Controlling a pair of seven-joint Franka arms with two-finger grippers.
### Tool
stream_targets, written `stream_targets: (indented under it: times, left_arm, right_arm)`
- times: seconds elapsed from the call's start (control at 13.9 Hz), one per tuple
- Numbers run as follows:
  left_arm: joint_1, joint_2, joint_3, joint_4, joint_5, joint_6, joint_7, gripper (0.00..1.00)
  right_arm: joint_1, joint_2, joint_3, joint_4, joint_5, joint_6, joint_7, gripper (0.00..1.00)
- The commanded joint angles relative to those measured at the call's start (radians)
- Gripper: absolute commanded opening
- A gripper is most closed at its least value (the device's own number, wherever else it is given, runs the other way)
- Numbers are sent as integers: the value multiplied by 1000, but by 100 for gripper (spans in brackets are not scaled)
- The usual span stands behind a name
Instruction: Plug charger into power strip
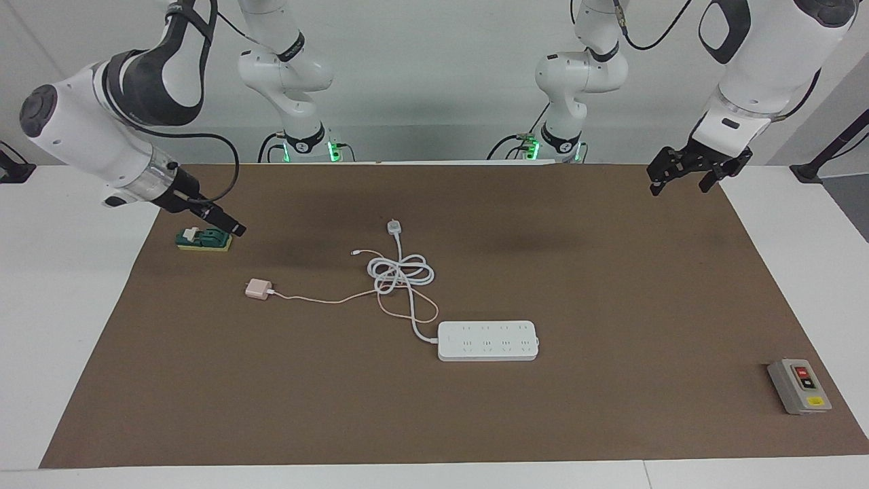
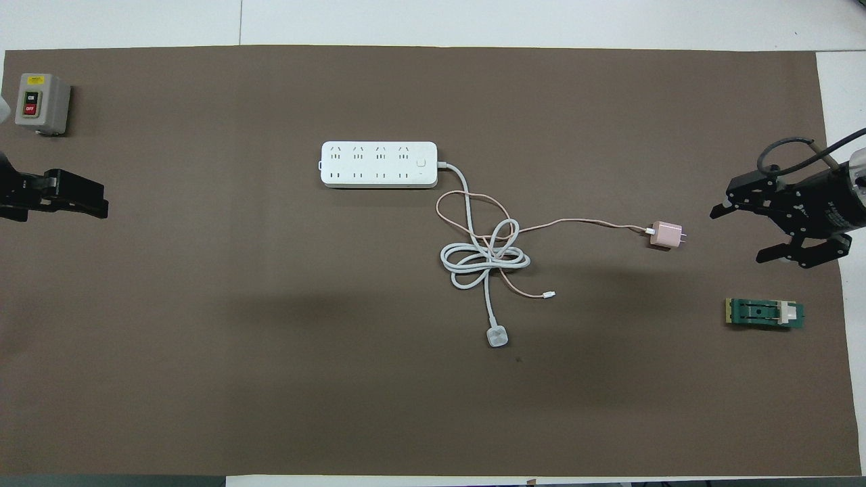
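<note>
Charger (image 2: 666,235): small pink cube, thin cable. Power strip (image 2: 379,164): flat white bar. Right gripper (image 2: 741,230) empty, fingers spread; left gripper (image 1: 682,178) likewise, partly cut off overhead.

Black button on grey switch box (image 2: 42,103): "ON"
Red button on same box: "OFF"
Yellow label: unreadable

Right end effector (image 2: 744,233) angled low over the worktop's right-arm end, fingers spread. Left end effector (image 1: 686,173) raised, fingers spread, waiting.
</note>
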Motion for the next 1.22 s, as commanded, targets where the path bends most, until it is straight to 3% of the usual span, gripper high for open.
stream_targets:
  times: [0.0,0.22,0.36,0.72,1.15]
  left_arm:
    - [-12,13,3,30,-1,-4,1,100]
    - [-12,9,-3,31,-12,-4,-1,100]
    - [-3,9,2,40,-64,-10,1,100]
    - [-8,4,3,43,-78,-2,-1,100]
    - [-32,56,-1,11,-150,13,-4,100]
  right_arm:
    - [-67,31,6,-48,124,42,89,100]
    - [-75,46,6,-89,224,117,229,100]
    - [-79,104,5,-80,283,129,284,100]
    - [-99,244,5,-66,350,119,307,100]
    - [-122,318,5,-57,412,114,307,100]
